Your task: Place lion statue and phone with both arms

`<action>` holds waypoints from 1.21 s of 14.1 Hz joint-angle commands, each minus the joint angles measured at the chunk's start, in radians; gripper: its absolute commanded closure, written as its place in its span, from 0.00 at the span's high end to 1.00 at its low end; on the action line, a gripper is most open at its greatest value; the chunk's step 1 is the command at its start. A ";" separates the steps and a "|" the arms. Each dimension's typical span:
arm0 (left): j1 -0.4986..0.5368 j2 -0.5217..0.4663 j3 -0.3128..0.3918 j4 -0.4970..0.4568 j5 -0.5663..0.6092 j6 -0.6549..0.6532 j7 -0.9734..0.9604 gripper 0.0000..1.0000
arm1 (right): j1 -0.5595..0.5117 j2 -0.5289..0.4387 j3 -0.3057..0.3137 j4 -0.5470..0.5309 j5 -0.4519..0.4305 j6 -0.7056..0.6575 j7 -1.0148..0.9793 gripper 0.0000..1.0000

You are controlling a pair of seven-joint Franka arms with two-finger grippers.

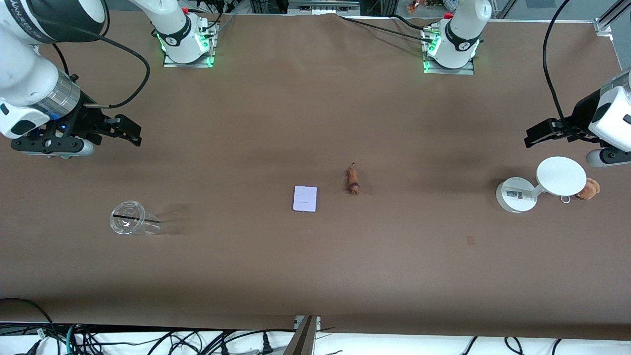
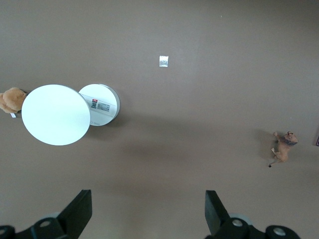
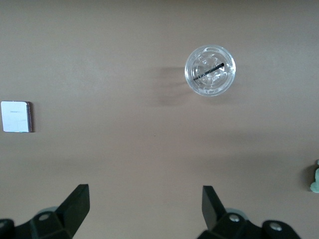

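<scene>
Front view: both task things sit mid-frame on the table (image 1: 315, 276). The phone (image 1: 305, 198) lies flat at centre, long axis running roughly top-to-bottom of the frame, tilted only a touch. The lion statue (image 1: 352, 180) lies just beside it, a bit higher in frame, long axis also near top-to-bottom w/ the thin tail at the upper end, bulkier end lower. Right gripper (image 1: 129, 132) hangs at frame left above the clear cup (image 1: 129, 223), jaws spread wide, nothing in them. Left gripper (image 1: 541, 133) hangs at frame right above the white stand (image 1: 540, 187), also wide open, empty. A tan plush (image 1: 588, 189) touches the stand.

Risks, as you go: the lion is tiny and narrow, so if you close along its length instead of across it, it'll prob squirt out or roll. The phone is flat on the table; fingertips may skid over the edge and just shove it toward the lion.

Left wrist view: lion at right edge, mid-height; stand at left. Fingers (image 2: 79, 209) apart, bare.

Right wrist view: phone at left edge, cup upper right. Fingers (image 3: 77, 206) apart, bare. Watch you don't clip the cup on approach.
</scene>
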State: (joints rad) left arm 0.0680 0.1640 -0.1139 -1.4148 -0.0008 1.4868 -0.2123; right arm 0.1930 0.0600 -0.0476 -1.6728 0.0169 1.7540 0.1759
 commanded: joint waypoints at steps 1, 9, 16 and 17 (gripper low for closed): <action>0.001 0.016 0.005 0.034 -0.018 -0.017 0.037 1.00 | -0.014 -0.011 0.009 -0.008 0.008 -0.005 -0.007 1.00; 0.000 0.023 0.008 0.034 -0.019 -0.019 0.076 1.00 | -0.014 -0.011 0.009 -0.008 0.008 -0.008 -0.007 1.00; -0.002 0.023 0.008 0.034 -0.021 -0.019 0.074 1.00 | -0.014 -0.011 0.009 -0.008 0.008 -0.008 -0.007 1.00; 0.000 0.023 0.008 0.034 -0.021 -0.019 0.074 1.00 | -0.014 -0.011 0.009 -0.008 0.008 -0.008 -0.007 1.00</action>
State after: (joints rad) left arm 0.0679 0.1746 -0.1122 -1.4133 -0.0008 1.4867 -0.1590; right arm 0.1930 0.0600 -0.0476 -1.6728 0.0169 1.7525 0.1759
